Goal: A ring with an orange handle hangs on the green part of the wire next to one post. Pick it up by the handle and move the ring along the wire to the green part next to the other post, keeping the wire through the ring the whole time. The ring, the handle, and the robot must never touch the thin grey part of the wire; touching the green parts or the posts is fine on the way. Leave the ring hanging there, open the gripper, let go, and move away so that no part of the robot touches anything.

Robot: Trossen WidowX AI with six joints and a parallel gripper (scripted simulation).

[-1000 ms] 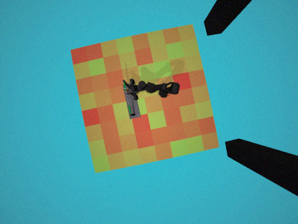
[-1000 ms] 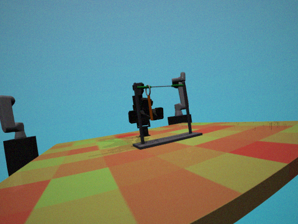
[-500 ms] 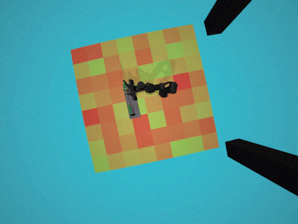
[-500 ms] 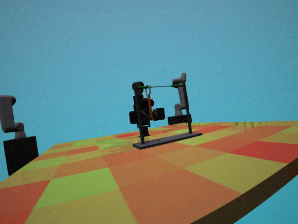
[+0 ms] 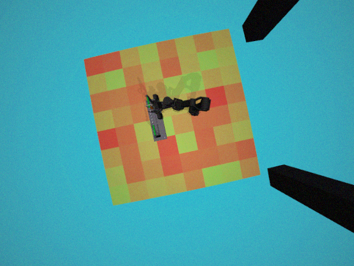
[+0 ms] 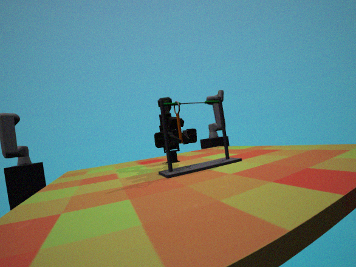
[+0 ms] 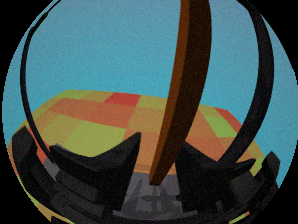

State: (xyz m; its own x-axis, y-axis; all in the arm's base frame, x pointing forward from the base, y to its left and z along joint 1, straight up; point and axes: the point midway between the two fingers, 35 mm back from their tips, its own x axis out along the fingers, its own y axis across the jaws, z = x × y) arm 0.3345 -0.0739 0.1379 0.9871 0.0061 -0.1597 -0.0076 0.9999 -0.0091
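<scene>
The ring [image 6: 179, 108] hangs on the green part of the wire [image 6: 168, 104] near the left post [image 6: 165, 136] in the exterior view, close to the thin grey part [image 6: 192, 103]. Its orange handle [image 6: 178, 127] [image 7: 192, 75] hangs down below it. The other green part [image 6: 212, 102] [image 5: 154, 130] adjoins the far post [image 6: 224, 130]. My gripper [image 6: 181, 139] [image 7: 157, 137] is partly open, with its fingers on either side of the handle's lower end. In the wrist view a gap shows on both sides of the handle. The top view hides the fingertips' exact contact.
The grey base [image 5: 161, 130] [image 6: 205, 167] carries both posts. In the wrist view the near post [image 7: 267, 65] rises at the right and the other post [image 7: 23, 75] at the left. Two grey arms on black stands [image 6: 25, 182] [image 6: 214, 142] stand beyond the table.
</scene>
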